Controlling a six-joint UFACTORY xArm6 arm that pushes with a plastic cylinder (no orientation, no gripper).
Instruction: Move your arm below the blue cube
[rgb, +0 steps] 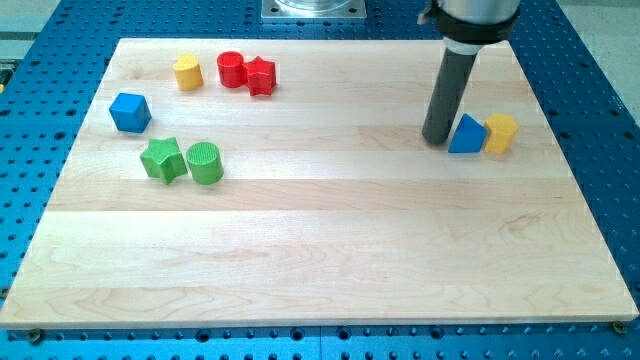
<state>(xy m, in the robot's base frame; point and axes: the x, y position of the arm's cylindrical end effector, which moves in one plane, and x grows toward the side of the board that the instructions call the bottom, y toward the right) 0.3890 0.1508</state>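
Rod of dark metal descends from the upper right of the frame, and its lower end, my tip, rests on a pale wooden board. The arm carries no pincer, so nothing is clenched or grasped. Just to the right of the tip, touching or nearly touching the rod, sits a blue triangular block, and a yellow block sits against that block's right side. The blue cube lies far away at the left edge of the board, well apart from the tip. Below and right of it are a green star and a green cylinder, side by side. Along the upper left are a yellow block, a red cylinder and a red star, the two red pieces touching. Blue perforated table surrounds the board.
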